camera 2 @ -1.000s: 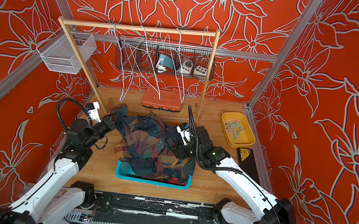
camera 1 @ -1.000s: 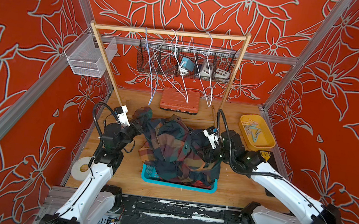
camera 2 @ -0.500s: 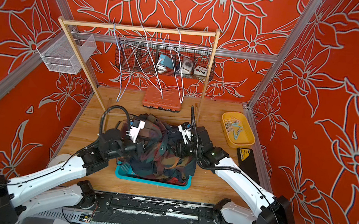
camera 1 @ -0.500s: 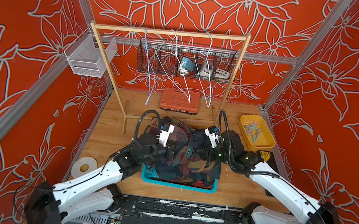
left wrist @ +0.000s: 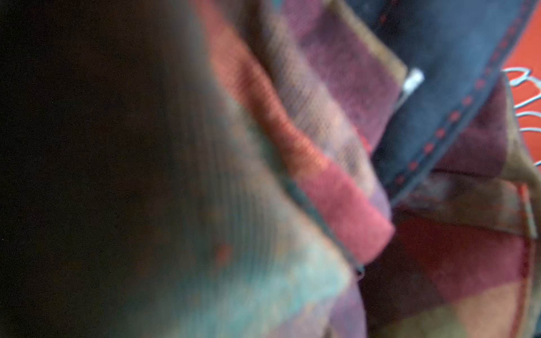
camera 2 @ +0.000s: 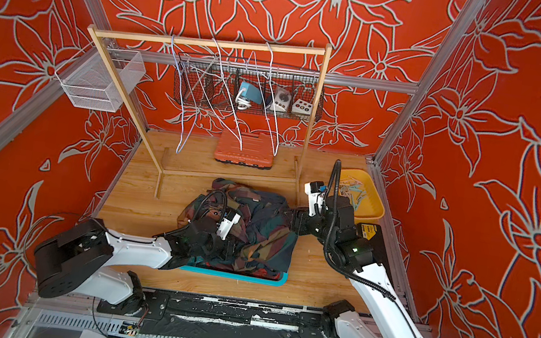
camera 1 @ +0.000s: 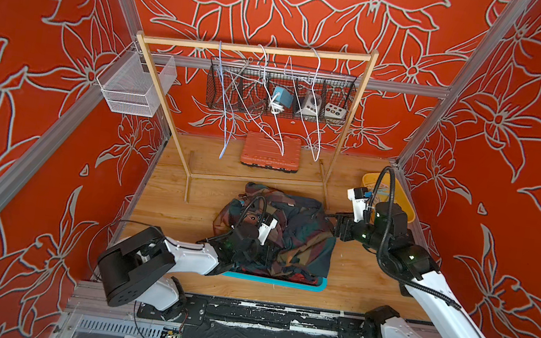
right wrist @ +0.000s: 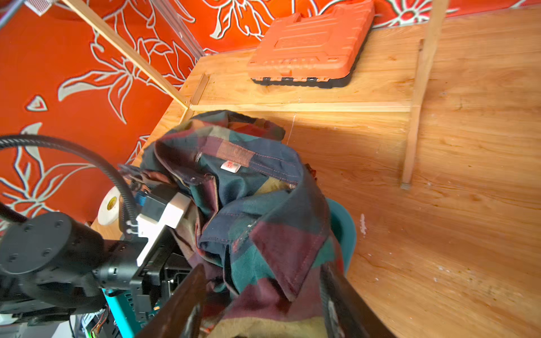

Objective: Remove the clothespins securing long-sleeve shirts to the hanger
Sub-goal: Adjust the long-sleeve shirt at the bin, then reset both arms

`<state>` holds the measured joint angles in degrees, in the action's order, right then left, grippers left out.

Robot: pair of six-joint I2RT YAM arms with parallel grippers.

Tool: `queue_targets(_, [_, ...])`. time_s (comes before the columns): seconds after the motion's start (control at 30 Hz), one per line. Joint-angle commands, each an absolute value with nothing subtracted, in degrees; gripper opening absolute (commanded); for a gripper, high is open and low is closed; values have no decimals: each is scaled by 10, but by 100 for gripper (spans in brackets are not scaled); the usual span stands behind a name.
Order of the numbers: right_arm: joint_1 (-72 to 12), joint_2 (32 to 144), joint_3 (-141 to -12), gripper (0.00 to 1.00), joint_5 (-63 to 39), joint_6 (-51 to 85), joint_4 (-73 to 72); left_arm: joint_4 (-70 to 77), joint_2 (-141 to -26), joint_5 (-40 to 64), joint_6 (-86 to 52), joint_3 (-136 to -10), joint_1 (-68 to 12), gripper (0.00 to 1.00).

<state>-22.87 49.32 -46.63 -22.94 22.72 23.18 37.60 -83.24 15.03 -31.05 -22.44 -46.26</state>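
Since the wire hangers on the wooden rack hang bare and the shirts sit heaped in the teal basket mid-table, I'd call this the tail end of the job. The only clothespins I can spot are in the yellow tray by my right arm, with none showing on the cloth (folds could hide one, mind).

My left gripper is nose-down in the heap and its wrist view is just blurry plaid, so I can't tell how wide it is or whether it has cloth. The right gripper sits at the heap's edge, fingers well apart, with a shirt flap lying loose between them as far as I can judge.

Next I'd lift both arms straight out so no fabric drags, then check the heap for stray pins.
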Motion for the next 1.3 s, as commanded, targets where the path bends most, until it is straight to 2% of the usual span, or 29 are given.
queue_targets(0.0, [-193, 485, -466, 63, -262, 226, 259, 354, -863, 175, -317, -198, -469, 36])
queue_targets(0.13, [-142, 475, -464, 64, -291, 233, 246, 281, -768, 128, -271, -210, -485, 76])
queue_targets(0.27, [-102, 471, -472, 69, -317, 231, 239, 189, -639, 82, -221, -235, -490, 90])
queue_targets(0.33, [-84, 468, -481, 75, -320, 223, 245, 149, -572, 51, -191, -245, -490, 97])
queue_targets(0.47, [-53, 457, -487, 97, -292, 214, 254, 112, -441, -32, -146, -253, -490, 98])
queue_targets(0.63, [-24, 451, -471, 97, -210, 194, 253, 171, -305, -202, -86, -235, -489, 98])
queue_targets(0.7, [-16, 438, -456, 97, -157, 185, 242, 215, -283, -265, -42, -225, -486, 98])
queue_targets(0.8, [-10, 429, -433, 97, -70, 175, 220, 275, -311, -343, 28, -222, -454, 98])
queue_targets(0.87, [-9, 428, -411, 97, -24, 168, 193, 312, -347, -336, 35, -218, -389, 98])
queue_targets(1.03, [-10, 415, -312, 97, 32, 125, 53, 370, -376, -101, -148, -181, -94, 97])
queue_targets(1.1, [-11, 431, -283, 97, 51, 113, 0, 389, -379, -93, -156, -158, -60, 97])
queue_targets(1.27, [-13, 514, -231, 97, 98, 99, -121, 443, -447, -118, -120, -128, -58, 97])
